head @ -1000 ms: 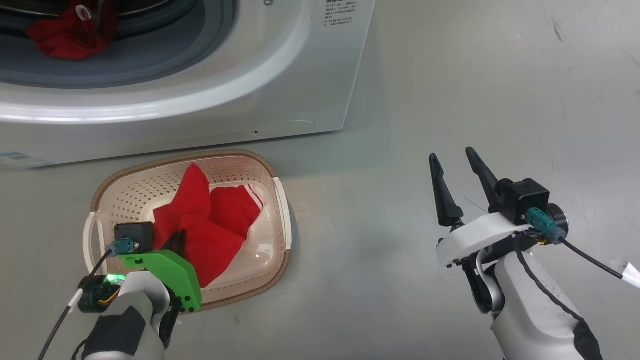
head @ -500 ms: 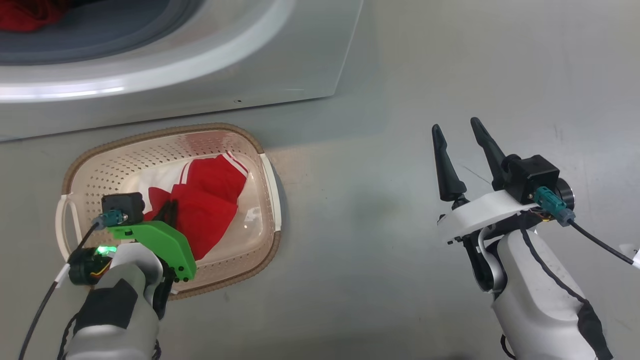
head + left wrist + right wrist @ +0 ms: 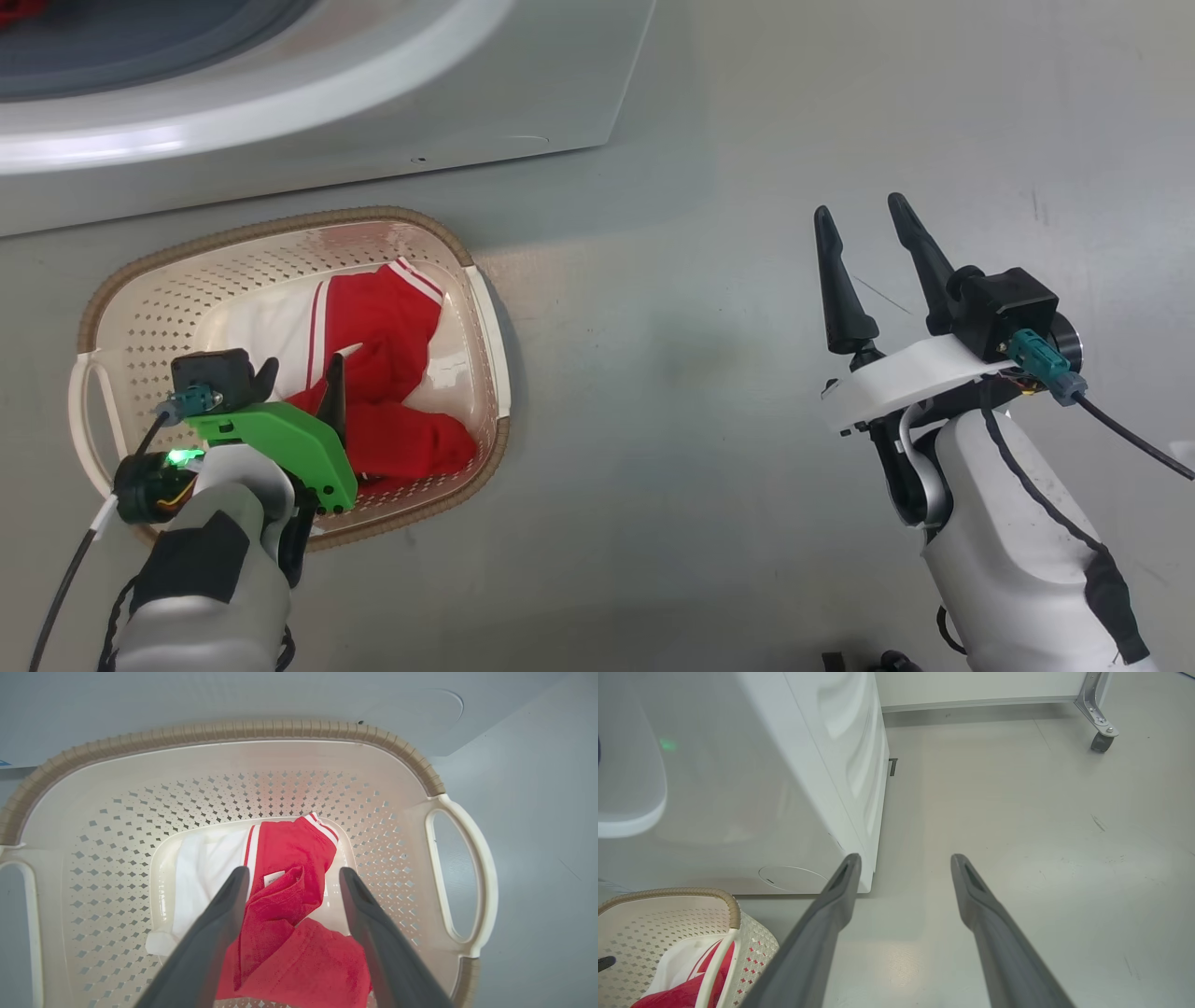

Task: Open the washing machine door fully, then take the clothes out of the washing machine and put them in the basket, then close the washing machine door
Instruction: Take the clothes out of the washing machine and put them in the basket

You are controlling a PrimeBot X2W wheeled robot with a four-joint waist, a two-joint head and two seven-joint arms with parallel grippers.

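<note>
The cream basket [image 3: 280, 227] stands on the floor in front of the white washing machine [image 3: 373, 121]. Red clothes [image 3: 383, 327] with white trim lie loose on its floor. My left gripper [image 3: 301, 369] hangs open just above them and holds nothing. In the left wrist view its two fingers [image 3: 219, 924] straddle the clothes [image 3: 289, 849] inside the basket [image 3: 233, 730]. My right gripper [image 3: 860, 207] stands open and empty over bare floor to the right. A red sliver [image 3: 14, 7] shows in the drum opening. The washing machine door is out of view.
The right wrist view looks past my right gripper [image 3: 906, 858] at the washing machine's corner [image 3: 859, 812], the basket's end [image 3: 682, 893] and open grey floor. A castor wheel [image 3: 1099, 742] on a metal leg stands far off by the wall.
My left gripper has opened and let go of the red garment, which has dropped flat into the basket. The head camera has tilted down, shifting the whole picture up. The right gripper stays open.
</note>
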